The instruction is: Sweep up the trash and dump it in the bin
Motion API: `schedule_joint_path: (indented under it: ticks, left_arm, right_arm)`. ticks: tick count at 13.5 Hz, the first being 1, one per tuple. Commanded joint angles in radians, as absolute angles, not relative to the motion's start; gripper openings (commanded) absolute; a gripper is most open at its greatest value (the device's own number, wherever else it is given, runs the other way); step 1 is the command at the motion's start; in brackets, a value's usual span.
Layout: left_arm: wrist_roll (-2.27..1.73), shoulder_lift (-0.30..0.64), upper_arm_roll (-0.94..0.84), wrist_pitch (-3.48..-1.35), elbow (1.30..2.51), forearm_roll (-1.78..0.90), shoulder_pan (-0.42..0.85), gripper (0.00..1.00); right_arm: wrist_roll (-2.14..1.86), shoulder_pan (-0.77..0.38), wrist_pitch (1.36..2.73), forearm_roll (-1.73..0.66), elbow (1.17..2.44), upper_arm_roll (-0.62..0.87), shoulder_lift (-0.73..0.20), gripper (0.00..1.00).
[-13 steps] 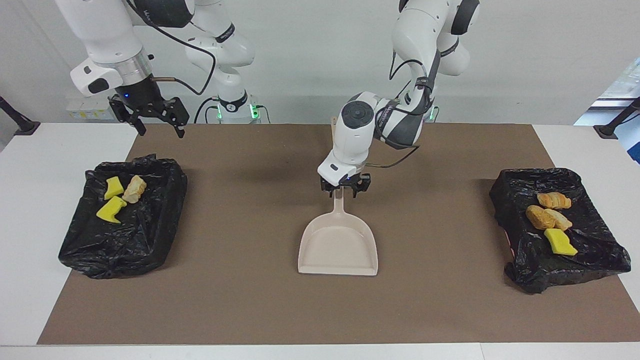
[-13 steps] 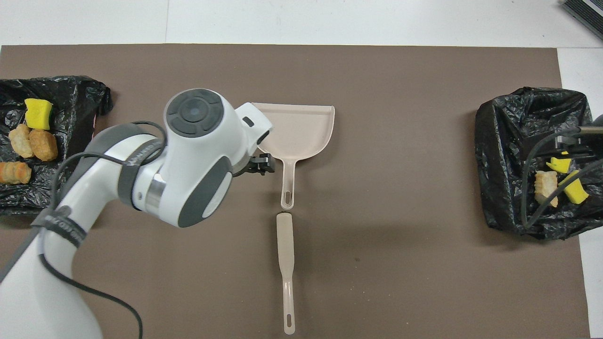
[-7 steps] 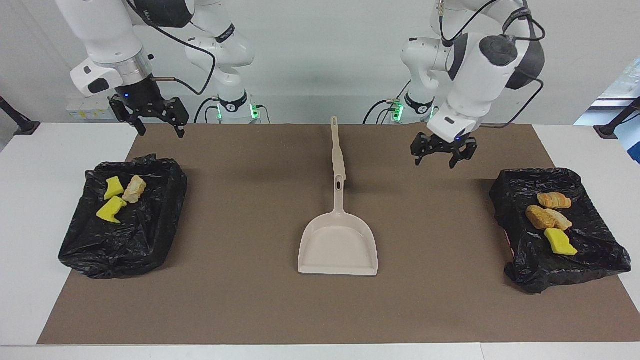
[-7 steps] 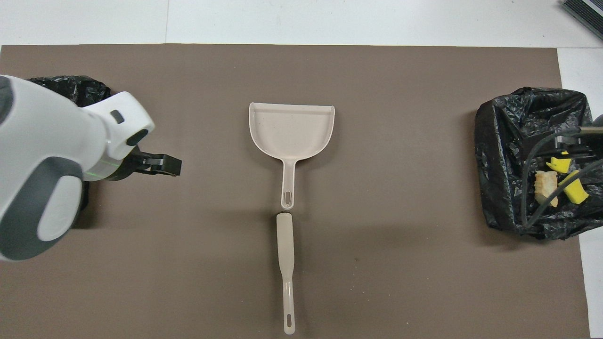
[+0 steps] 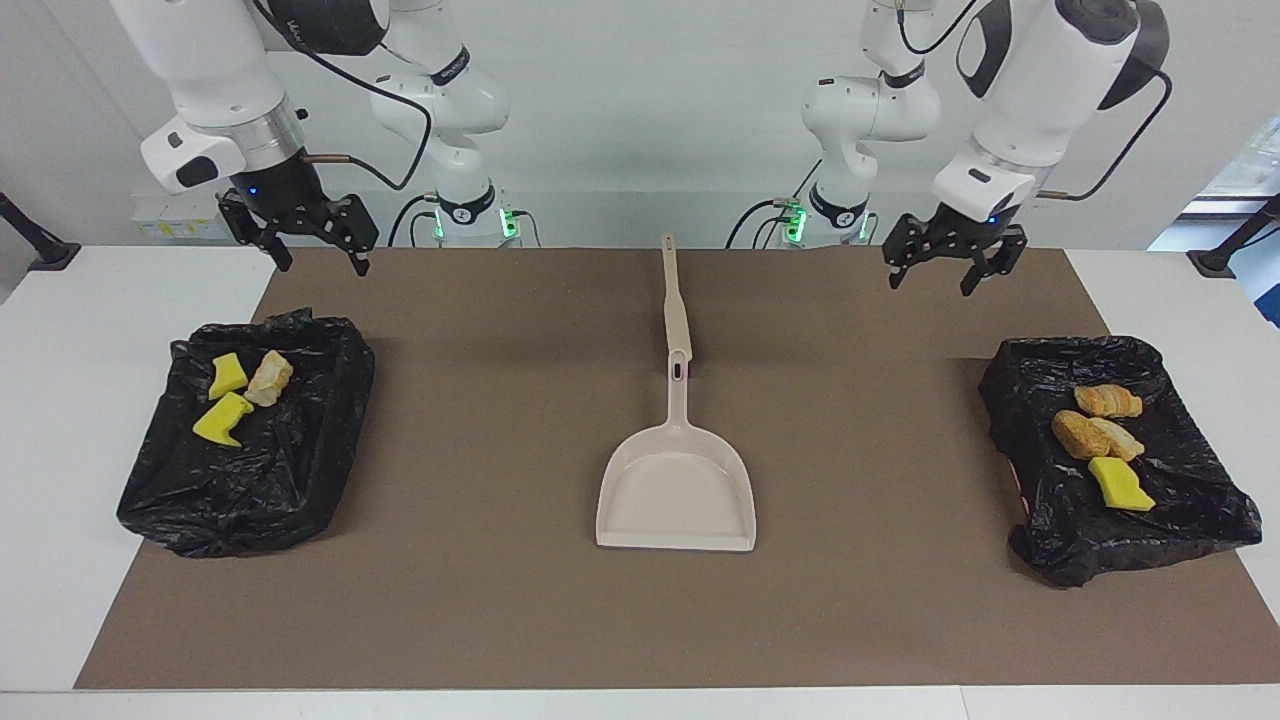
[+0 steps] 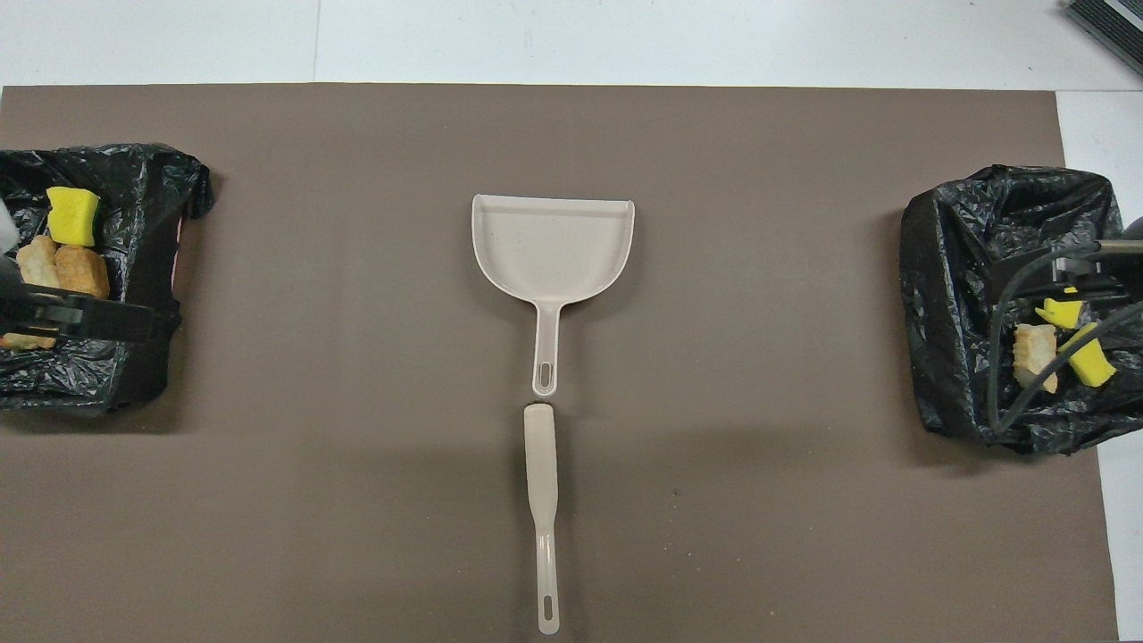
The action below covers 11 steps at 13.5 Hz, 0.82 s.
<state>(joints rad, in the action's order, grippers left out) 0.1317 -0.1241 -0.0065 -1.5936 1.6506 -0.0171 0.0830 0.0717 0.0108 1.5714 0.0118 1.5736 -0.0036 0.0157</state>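
Black fingers of the left gripper stand spread apart with nothing between them; it hangs in the air over the brown mat at the left arm's end, high up at the inner side of the bin there. The right gripper is likewise wide open and holds nothing — it hangs high up at the inner side of the bin at the right arm's end.

Below the left gripper sits a bin lined with a black bag. In it lie 4 pieces of trash: 3 golden-brown bread lumps and 1 yellow sponge piece. The second bag-lined bin, at the right arm's end, holds 3 more — 2 yellow sponge pieces and 1 pale bread lump.

Between the bins, in the middle of the mat, the beige dustpan lies flat, its mouth turned away from the robots. The beige brush lies in line with the dustpan's handle, nearer the robots, the 2 ends almost touching. White surface shows around the mat.
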Motion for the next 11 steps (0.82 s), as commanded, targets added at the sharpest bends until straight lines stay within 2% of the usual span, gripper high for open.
schedule_joint_path:
  ticks: [1, 3, 6, 9, 11]
  left_arm:
    - [0.189, -0.03, -0.012, -1.485, 1.493, 0.025, 0.058, 1.0]
    - [0.198, 0.044, -0.011, -1.415, 1.37, 0.02, 0.057, 1.0]
    - [0.193, 0.019, -0.014, -1.422, 1.394, 0.008, 0.058, 1.0]
    - [0.187, -0.044, -0.015, -1.433, 1.492, -0.003, 0.058, 1.0]
    - [0.184, -0.041, -0.015, -1.431, 1.486, -0.005, 0.058, 1.0]
  right_arm:
    - [0.083, 0.025, 1.583, -0.008, 1.594, 0.005, 0.029, 1.0]
    - [0.083, 0.025, 1.583, -0.008, 1.594, 0.006, 0.029, 1.0]
    - [0.083, 0.025, 1.583, -0.008, 1.594, 0.005, 0.029, 1.0]
    - [0.083, 0.025, 1.583, -0.008, 1.594, 0.006, 0.029, 1.0]
    - [0.083, 0.025, 1.583, -0.008, 1.594, 0.005, 0.029, 1.0]
